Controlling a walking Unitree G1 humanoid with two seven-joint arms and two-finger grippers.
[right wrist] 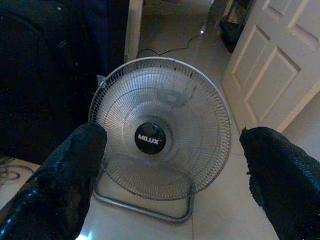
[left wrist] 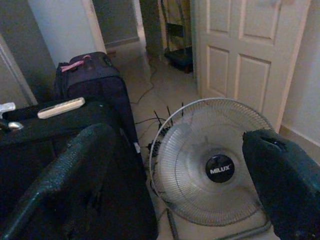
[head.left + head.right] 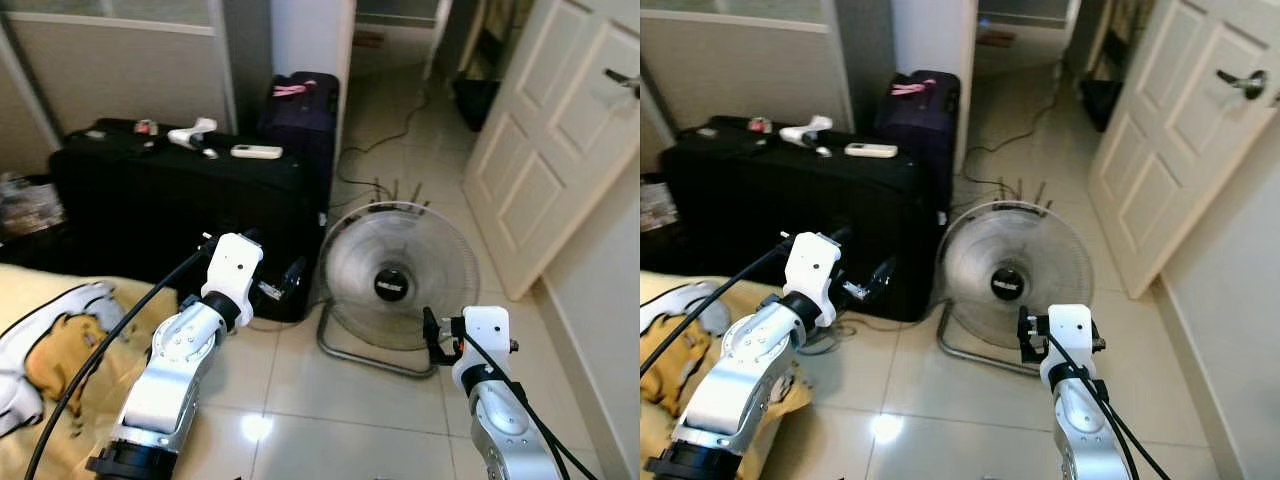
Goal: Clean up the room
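A round metal floor fan [image 3: 395,275] marked MILUX stands on the tiled floor between my two arms. My left gripper [image 3: 288,277] is raised beside a large black case [image 3: 180,200], and its fingers [image 2: 75,185] are spread wide with nothing between them. My right gripper [image 3: 432,338] hovers low at the fan's right front; it is open and holds nothing, with the fan showing between its fingers [image 1: 65,180]. A white remote [image 3: 256,152], a white object [image 3: 192,132] and a small red item [image 3: 145,126] lie on top of the case.
A dark purple suitcase [image 3: 300,110] with a pink tag stands behind the case. A bed with a yellow printed blanket [image 3: 60,350] is at the near left. A white panelled door [image 3: 560,130] stands open on the right. Cables [image 3: 385,130] run along the floor toward the hallway.
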